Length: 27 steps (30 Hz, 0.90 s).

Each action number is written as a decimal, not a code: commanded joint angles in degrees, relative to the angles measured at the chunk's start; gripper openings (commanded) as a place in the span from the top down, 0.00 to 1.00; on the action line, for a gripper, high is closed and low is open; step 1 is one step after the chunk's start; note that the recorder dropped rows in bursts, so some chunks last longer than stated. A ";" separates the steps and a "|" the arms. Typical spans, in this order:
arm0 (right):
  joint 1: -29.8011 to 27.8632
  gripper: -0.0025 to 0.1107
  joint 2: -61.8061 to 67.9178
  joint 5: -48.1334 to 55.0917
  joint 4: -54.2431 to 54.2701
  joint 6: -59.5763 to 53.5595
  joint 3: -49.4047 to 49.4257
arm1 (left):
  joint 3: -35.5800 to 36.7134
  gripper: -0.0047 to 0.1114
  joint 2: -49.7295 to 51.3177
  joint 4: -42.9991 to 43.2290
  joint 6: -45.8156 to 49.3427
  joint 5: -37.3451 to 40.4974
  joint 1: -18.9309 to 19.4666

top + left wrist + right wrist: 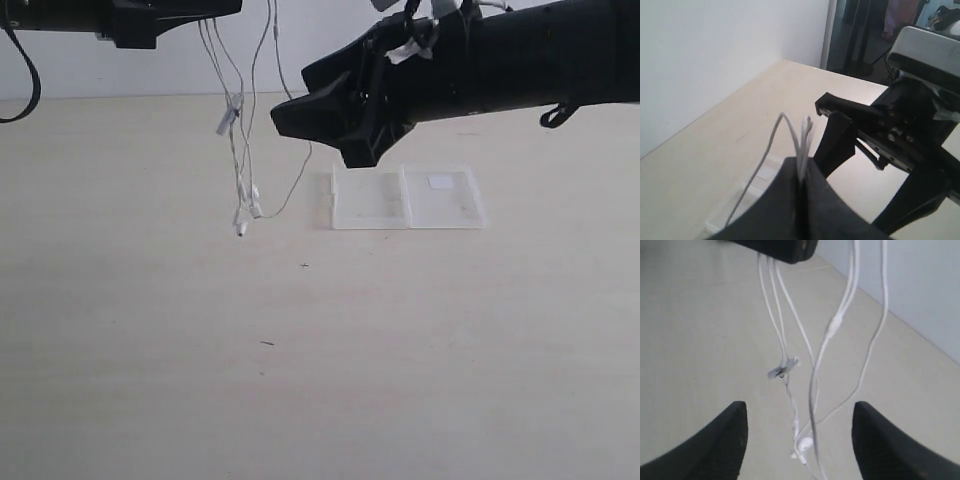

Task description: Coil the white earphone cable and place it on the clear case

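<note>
Overhead, left tool tight on cable

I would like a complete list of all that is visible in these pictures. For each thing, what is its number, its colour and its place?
white earphone cable: one, white, hanging in several strands from the left gripper, left of the clear case in the exterior view
clear case: one, transparent with a small white label, lying open and flat on the table
dark specks: two, dark, on the table nearer the camera than the case
table: one, pale beige, under everything
wall: one, white, behind the table
left gripper: one, black, shut on the cable, raised above the table
right gripper: one, black, open, beside the hanging strands
</note>
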 commanded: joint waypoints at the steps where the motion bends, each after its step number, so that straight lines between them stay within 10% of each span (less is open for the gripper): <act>1: -0.19 0.38 3.02 5.56 5.76 -6.91 0.07 | -0.11 0.96 -0.45 -0.80 -0.07 -1.83 0.11; 27: -0.19 0.30 7.17 14.25 7.60 -7.51 -0.15 | -0.11 0.96 -0.45 -3.16 0.05 -12.69 0.11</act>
